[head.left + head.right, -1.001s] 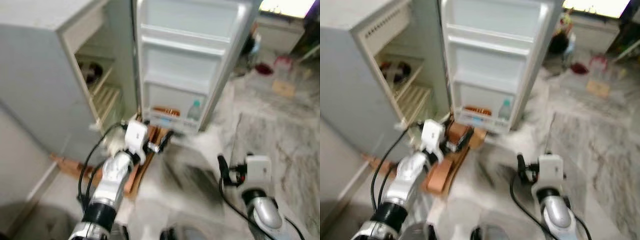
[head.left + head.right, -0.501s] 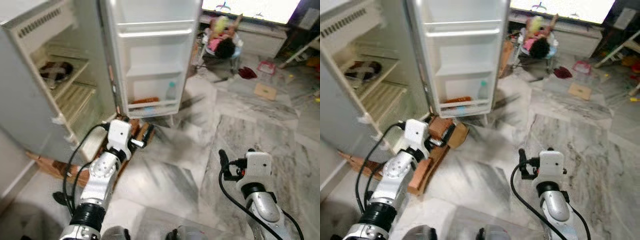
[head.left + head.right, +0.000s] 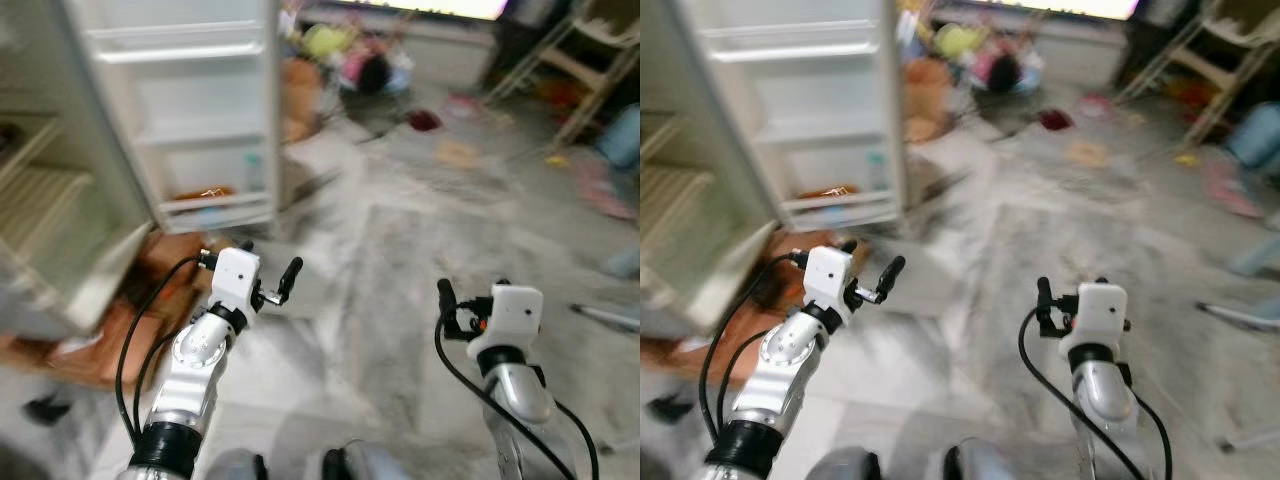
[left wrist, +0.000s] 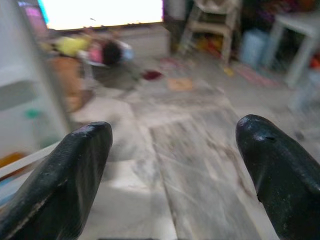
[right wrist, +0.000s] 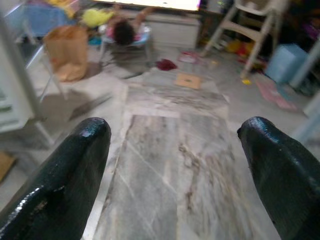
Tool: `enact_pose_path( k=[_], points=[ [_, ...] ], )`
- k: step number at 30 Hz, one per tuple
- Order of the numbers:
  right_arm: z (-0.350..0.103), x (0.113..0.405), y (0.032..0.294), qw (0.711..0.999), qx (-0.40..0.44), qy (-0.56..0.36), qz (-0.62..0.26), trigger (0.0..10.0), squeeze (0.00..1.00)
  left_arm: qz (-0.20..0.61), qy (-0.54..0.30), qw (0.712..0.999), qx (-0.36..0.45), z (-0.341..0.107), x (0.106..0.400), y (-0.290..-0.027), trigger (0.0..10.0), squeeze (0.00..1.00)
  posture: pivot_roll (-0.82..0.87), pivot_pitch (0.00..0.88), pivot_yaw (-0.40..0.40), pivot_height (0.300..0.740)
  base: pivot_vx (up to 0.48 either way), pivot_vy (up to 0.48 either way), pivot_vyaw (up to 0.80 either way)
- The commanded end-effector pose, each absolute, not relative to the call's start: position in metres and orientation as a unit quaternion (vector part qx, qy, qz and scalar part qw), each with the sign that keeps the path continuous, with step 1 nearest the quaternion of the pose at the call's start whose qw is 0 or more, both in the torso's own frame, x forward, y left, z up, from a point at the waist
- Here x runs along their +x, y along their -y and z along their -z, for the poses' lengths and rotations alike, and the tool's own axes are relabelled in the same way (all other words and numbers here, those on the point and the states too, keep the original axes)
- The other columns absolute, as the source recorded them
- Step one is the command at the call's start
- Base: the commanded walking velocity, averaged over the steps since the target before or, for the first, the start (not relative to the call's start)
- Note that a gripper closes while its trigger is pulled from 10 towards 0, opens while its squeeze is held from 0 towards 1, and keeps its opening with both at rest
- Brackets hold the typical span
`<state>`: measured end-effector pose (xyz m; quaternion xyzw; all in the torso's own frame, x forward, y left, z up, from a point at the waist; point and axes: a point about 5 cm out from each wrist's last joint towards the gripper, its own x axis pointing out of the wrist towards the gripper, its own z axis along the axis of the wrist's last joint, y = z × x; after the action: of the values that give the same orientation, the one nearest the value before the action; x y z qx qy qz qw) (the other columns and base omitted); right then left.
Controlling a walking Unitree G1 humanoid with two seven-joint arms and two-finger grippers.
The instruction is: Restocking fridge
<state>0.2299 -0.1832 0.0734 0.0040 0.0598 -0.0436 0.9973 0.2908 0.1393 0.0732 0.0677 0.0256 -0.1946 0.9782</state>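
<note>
The open white fridge door (image 3: 190, 110) stood at your left, a small clear bottle (image 3: 252, 172) on its lowest shelf. Both the left gripper (image 4: 170, 165) and right gripper (image 5: 175, 165) gaped empty (views blurred); you needed stock first.

Fridge (image 3: 60, 190) at robot's left: white, open, wire shelves blurred. Fridge door (image 3: 190, 110) swung wide, white inner racks. Bottle (image 3: 253, 172) upright in door's lowest rack; orange item (image 3: 200, 194) lying beside bottle, same rack.
</note>
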Motion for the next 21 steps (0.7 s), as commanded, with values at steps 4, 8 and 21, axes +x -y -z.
enact_pose_path(
  k=[4, 8, 21],
  points=[
    [-0.082, 0.237, 0.185, 0.998, -0.001, -0.039, 0.049, 10.0, 0.00, 0.197, -0.015, 0.978, 0.070, -0.078, 0.299, -0.140, 10.0, 0.00, -0.06, 0.066, -0.001, 0.740, 0.417, -0.187, -0.80],
    [-0.083, 0.237, 0.184, 0.998, -0.002, -0.035, 0.049, 10.0, 0.00, 0.195, -0.018, 0.978, 0.069, -0.078, 0.302, -0.141, 10.0, 0.00, -0.07, 0.064, 0.001, 0.740, 0.474, 0.000, -0.80],
    [-0.090, 0.241, 0.185, 0.998, -0.017, -0.017, 0.050, 10.0, 0.00, 0.221, 0.003, 0.973, 0.059, -0.083, 0.306, -0.126, 10.0, 0.00, -0.10, 0.070, 0.009, 0.740, 0.480, 0.000, -0.80]
  ],
)
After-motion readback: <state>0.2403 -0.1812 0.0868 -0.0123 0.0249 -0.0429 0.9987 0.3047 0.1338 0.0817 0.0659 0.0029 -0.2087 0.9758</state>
